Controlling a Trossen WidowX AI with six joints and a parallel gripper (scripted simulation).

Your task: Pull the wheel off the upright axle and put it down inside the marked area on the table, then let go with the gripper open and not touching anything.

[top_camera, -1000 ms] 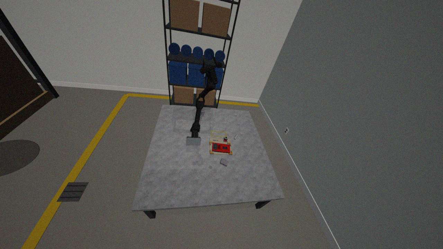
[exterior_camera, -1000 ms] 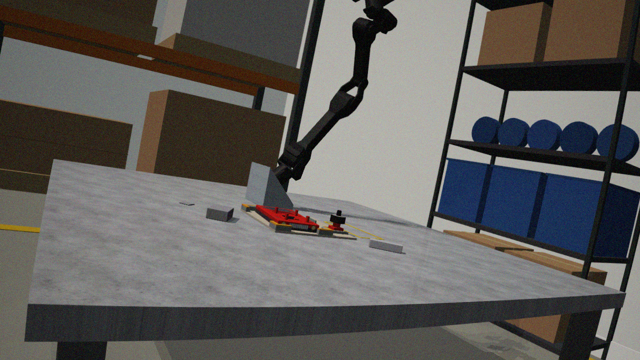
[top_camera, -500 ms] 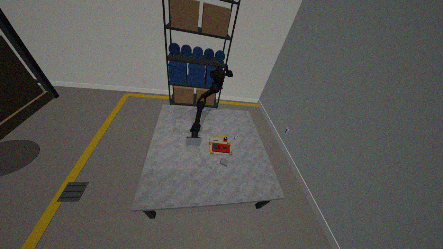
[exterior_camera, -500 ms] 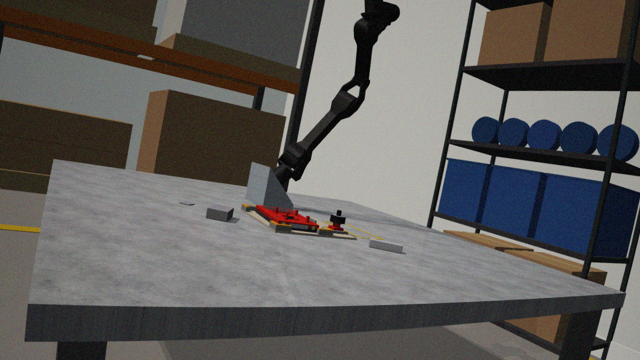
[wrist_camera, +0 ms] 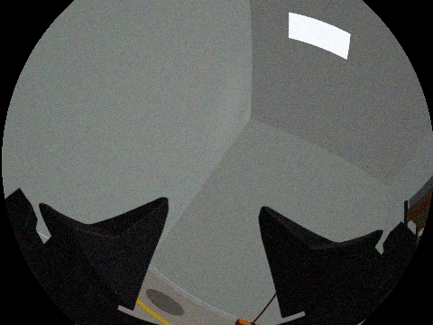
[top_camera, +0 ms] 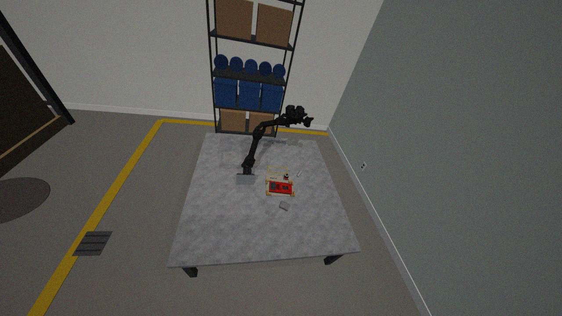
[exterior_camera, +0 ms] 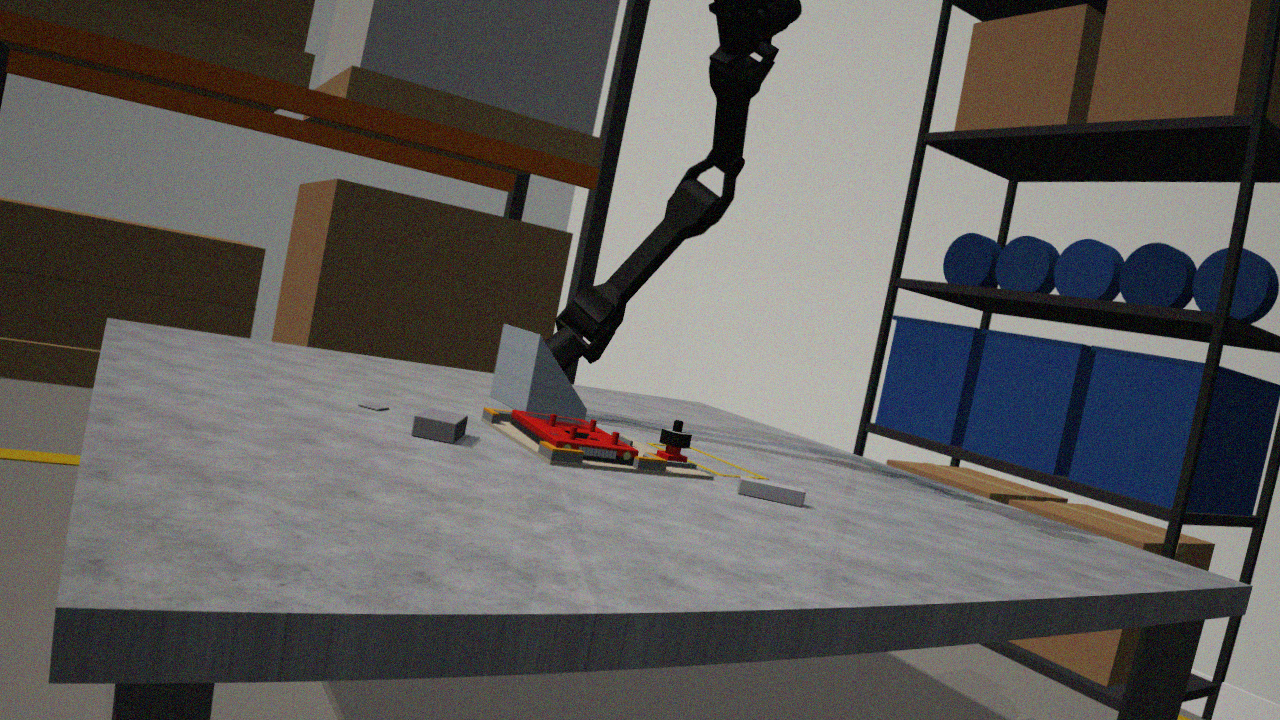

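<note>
Approaching, nothing grasped: jaws standing part-open and empty, arm (top_camera: 257, 135) reaching high over far surface (exterior_camera: 268, 537); wheel (exterior_camera: 675, 436) sitting on axle near red board (exterior_camera: 572, 434); next move calling for descending onto wheel

White wall (top_camera: 117, 59), grey wall (top_camera: 452, 117), shelf rack (top_camera: 210, 78), yellow floor line (top_camera: 113, 184).

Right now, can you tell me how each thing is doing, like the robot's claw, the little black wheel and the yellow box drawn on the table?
Black end effector: open, holding nothing, raised high above the table.
Small black wheel: on its upright axle, untouched.
Yellow-outlined marked area: nothing inside it.
Red fixture board: lying flat on the table.
</note>
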